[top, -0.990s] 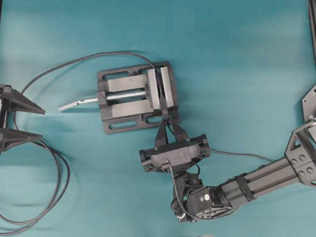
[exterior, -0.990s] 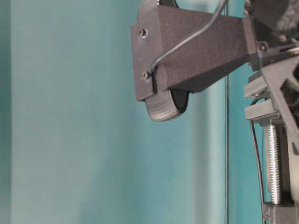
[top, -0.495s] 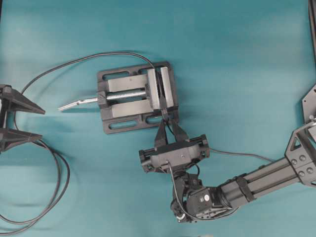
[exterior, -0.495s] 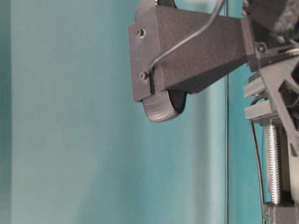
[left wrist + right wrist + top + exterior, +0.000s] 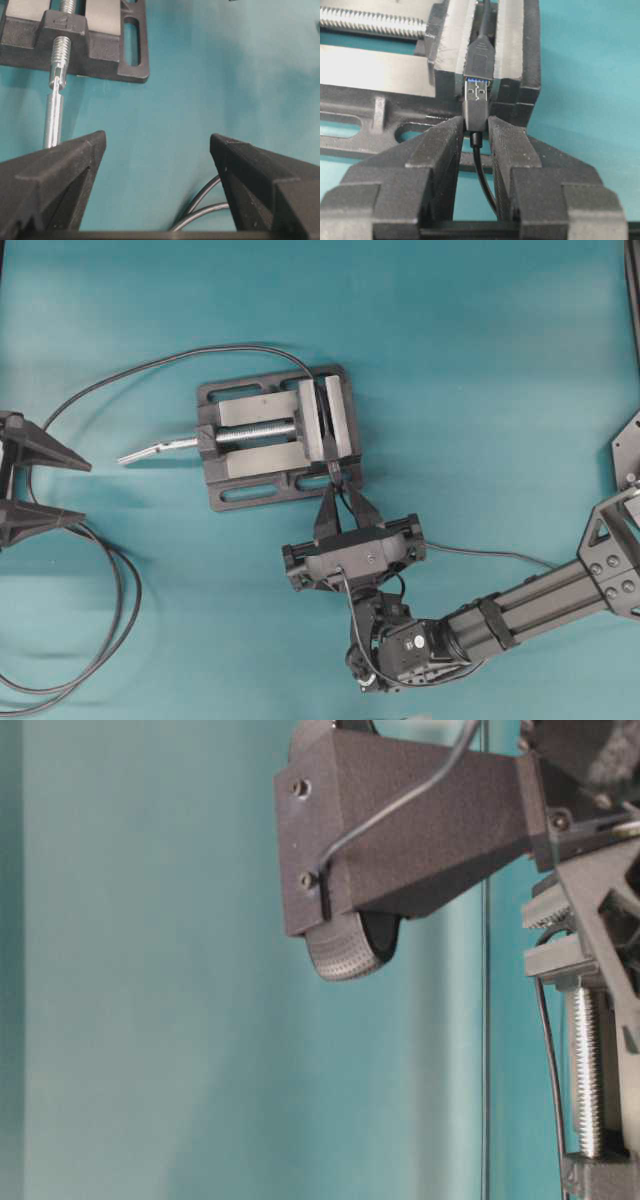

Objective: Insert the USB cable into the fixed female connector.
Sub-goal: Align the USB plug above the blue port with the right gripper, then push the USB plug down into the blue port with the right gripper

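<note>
My right claw (image 5: 476,131) is clamped on the black plug of the USB cable (image 5: 475,114), holding its metal tip lined up at the mouth of the fixed female connector (image 5: 479,59), which the vise (image 5: 515,65) pins so it cannot slide on the bench (image 5: 480,360); my left claw (image 5: 157,165) rests spread wide, holding nothing. The right wrist view best shows the tip meeting the blue-lined socket; from overhead it shows small between my claw's fingertips and the vise.

We see a tabletop (image 5: 500,360) covered edge to edge in a smooth teal surface, matte and plain. Light falls softly and unevenly on it, leaving paler patches toward the upper part of the overhead view and faint, blurred shadows. At table level the same teal fills the background.
</note>
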{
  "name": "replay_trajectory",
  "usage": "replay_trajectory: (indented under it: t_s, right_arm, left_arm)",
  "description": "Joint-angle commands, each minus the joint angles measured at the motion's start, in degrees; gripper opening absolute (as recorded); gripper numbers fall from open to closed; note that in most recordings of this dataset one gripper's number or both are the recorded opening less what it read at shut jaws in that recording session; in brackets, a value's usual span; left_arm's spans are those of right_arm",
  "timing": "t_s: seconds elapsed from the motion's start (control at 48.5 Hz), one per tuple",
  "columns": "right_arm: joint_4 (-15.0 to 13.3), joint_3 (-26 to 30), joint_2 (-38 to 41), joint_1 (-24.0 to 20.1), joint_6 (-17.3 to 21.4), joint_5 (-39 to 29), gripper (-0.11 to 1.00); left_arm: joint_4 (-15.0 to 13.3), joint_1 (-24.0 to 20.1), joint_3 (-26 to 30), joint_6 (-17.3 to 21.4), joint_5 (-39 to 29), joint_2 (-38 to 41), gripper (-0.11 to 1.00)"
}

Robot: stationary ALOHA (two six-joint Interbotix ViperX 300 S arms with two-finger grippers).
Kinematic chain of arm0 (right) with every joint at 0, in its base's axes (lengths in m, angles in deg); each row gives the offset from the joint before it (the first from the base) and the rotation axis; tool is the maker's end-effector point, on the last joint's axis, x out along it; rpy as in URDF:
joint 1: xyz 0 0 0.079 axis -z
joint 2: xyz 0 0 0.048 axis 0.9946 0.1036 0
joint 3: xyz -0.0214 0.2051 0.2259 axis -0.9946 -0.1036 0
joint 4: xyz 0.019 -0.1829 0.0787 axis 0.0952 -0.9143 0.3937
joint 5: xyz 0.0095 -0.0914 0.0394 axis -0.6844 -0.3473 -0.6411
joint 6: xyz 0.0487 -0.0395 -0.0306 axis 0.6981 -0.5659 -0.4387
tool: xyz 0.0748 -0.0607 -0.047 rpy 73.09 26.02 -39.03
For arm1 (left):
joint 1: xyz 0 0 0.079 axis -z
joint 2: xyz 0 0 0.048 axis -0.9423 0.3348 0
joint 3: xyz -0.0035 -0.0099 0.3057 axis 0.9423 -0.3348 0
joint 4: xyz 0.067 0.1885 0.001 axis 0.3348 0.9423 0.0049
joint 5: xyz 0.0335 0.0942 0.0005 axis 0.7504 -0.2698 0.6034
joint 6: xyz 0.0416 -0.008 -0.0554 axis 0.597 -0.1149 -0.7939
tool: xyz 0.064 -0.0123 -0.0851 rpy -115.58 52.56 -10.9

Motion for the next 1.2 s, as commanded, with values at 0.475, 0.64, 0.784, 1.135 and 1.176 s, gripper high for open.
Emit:
replay_trajectory:
  t_s: [0.475,0.64,0.784,1.135,1.176]
  right_arm:
    - [0.2,1.1,-1.8,1.1,-0.4,0.6,0.21]
    - [0.1,1.3,-1.8,1.4,-0.7,0.3,0.21]
    - [0.1,1.4,-1.8,1.4,-0.7,0.1,0.21]
    - [0.1,1.9,-1.8,1.5,-0.8,0.1,0.21]
    - [0.0,1.9,-1.8,1.5,-0.8,0.1,0.21]
  left_arm:
    - [0.2,-0.1,0.8,-0.8,0.3,0.8,1.0]
    - [0.2,-0.1,0.7,-0.8,0.3,0.7,1.0]
    - [0.2,-0.1,0.7,-0.8,0.3,0.8,1.0]
    - [0.2,-0.1,0.7,-0.8,0.3,0.8,1.0]
    - [0.3,-0.1,0.7,-0.8,0.3,0.7,1.0]
